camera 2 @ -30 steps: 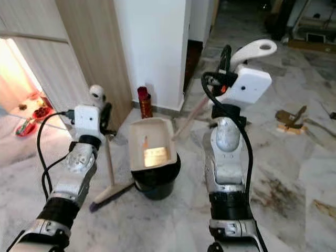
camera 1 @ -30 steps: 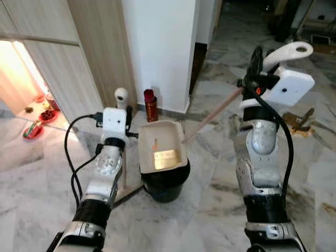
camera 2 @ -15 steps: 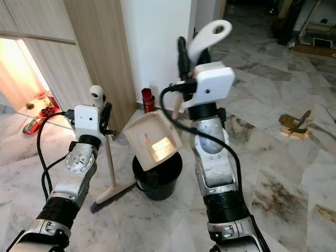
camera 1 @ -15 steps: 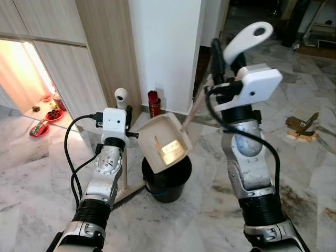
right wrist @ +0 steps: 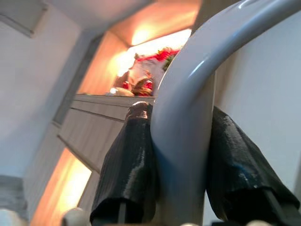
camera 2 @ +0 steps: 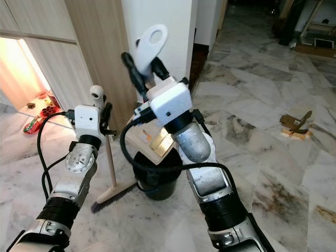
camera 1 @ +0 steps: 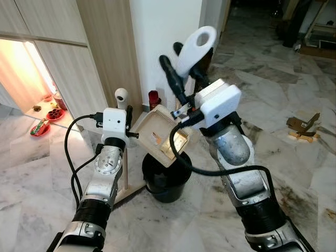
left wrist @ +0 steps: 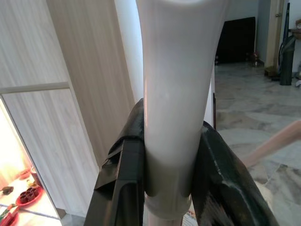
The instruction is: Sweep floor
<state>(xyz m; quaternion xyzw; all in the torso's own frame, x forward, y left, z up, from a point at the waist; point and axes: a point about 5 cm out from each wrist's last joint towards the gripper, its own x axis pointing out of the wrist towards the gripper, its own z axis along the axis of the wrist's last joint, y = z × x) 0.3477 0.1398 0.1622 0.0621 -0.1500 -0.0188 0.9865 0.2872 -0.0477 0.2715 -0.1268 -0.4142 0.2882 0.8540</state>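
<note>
so the right gripper point(camera 1: 181, 73) has swung up and over to the left in the last second, fingers clamped tight on the dustpan handle point(camera 1: 195, 44). the dustpan point(camera 1: 164, 143) now hangs tipped steeply right over the black bucket point(camera 1: 167, 181), so i'd say the sweepings are getting dumped. the left gripper point(left wrist: 164, 188) stays pinched shut on the broom handle point(left wrist: 178, 84), broom point(camera 2: 113, 191) parked upright beside the bucket.
</note>
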